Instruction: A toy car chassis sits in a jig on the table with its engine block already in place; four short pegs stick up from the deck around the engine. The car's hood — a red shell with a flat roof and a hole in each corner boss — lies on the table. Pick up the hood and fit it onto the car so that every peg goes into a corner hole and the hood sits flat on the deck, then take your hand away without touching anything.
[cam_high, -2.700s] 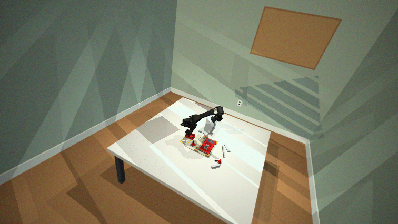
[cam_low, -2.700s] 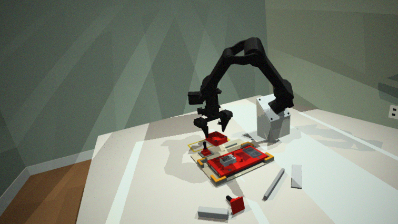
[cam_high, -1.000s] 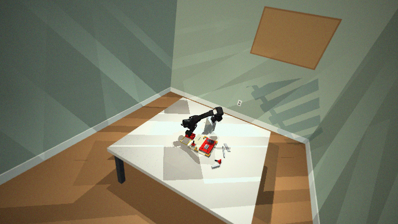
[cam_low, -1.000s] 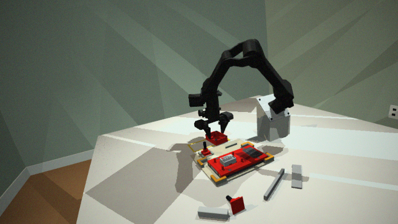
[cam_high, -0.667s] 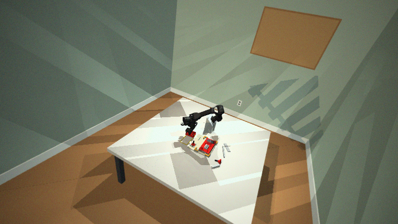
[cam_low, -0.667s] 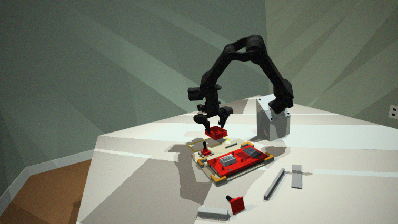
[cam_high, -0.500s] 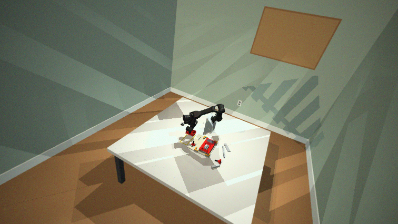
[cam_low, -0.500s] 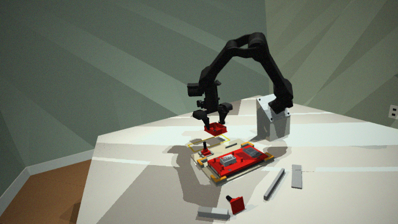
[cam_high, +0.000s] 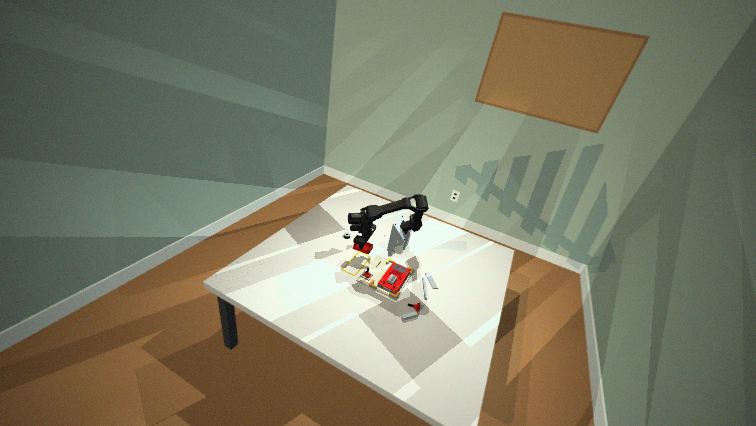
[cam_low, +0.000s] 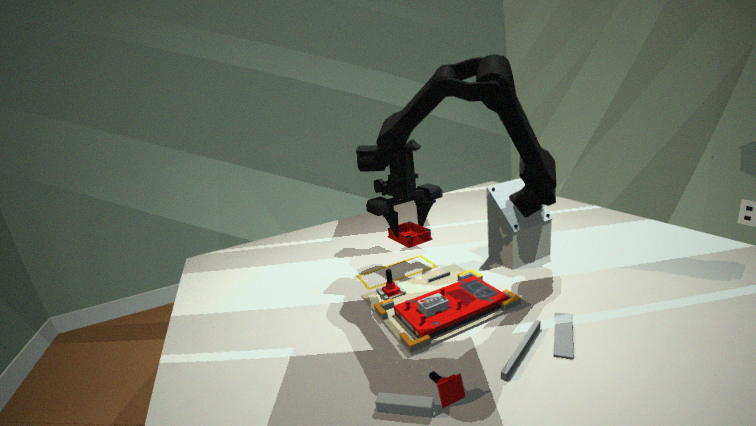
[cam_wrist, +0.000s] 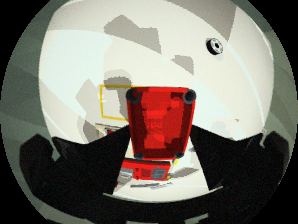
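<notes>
While the red chassis (cam_low: 447, 312) lies in its jig (cam_low: 410, 341) near the middle of the white table (cam_low: 634, 328), loose parts are scattered around it: two grey bars (cam_low: 521, 349) to one side, a grey block (cam_low: 404, 403) and a small red piece with a black knob (cam_low: 449, 387) nearer the exterior camera, and a little red-and-black knobbed part (cam_low: 390, 285) just beside the jig's far corner. A yellow outlined rectangle (cam_low: 395, 269) is marked on the table between the jig and the arm's reach. The grey engine block (cam_low: 433, 304) sits on the chassis deck, with short pegs around it.

Nothing stands between the hood (cam_low: 410, 233) and the chassis. The hood hangs clear of the table, above and just behind the yellow outline, its open underside facing up in the exterior view; in the wrist view its dark corner holes show. The gripper (cam_low: 407, 214) is clamped on it, one finger on each side, pointing straight down. The black arm (cam_low: 476, 84) arches high from its grey base block (cam_low: 515, 232), elbow up.
</notes>
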